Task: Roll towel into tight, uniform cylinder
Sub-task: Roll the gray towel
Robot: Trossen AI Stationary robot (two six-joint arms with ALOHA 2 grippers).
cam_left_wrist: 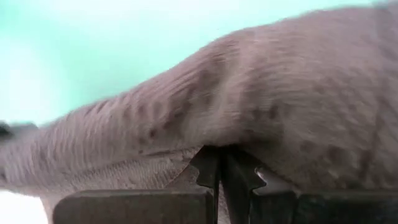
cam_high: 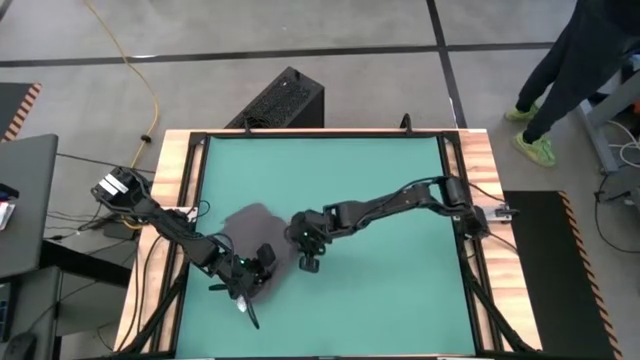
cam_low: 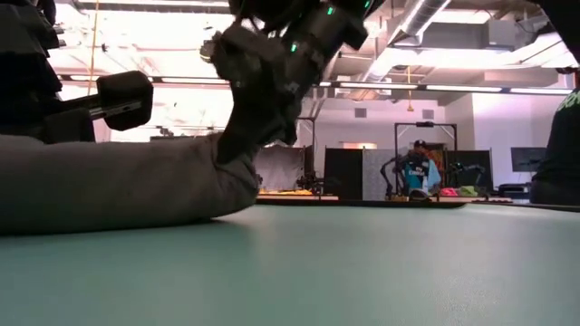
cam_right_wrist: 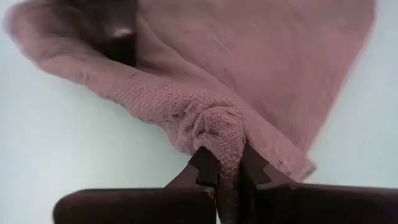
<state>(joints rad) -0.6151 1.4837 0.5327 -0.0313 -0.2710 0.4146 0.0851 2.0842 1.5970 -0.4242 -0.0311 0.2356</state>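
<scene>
The dark grey towel [cam_high: 255, 232] lies bunched in the lower left part of the teal mat [cam_high: 380, 190] in the high view, between the two arms. The left gripper [cam_high: 243, 290] sits at the towel's lower edge, in the lower left of that frame; its fingers [cam_left_wrist: 211, 171] are pressed together with the cloth's edge just in front of them, and the left wrist view does not show for sure whether any fabric is caught between them. The right gripper [cam_high: 308, 262] is at the towel's right edge, near the middle of the high view, and its fingers [cam_right_wrist: 205, 168] pinch a gathered fold of the towel [cam_right_wrist: 217, 134]. In the low view the towel [cam_low: 118, 186] rises as a thick hump at the left of the frame on the surface [cam_low: 362, 263], with a gripper [cam_low: 240, 149] touching its right end. A person [cam_high: 575, 75] stands on the floor at the upper right of the high view.
</scene>
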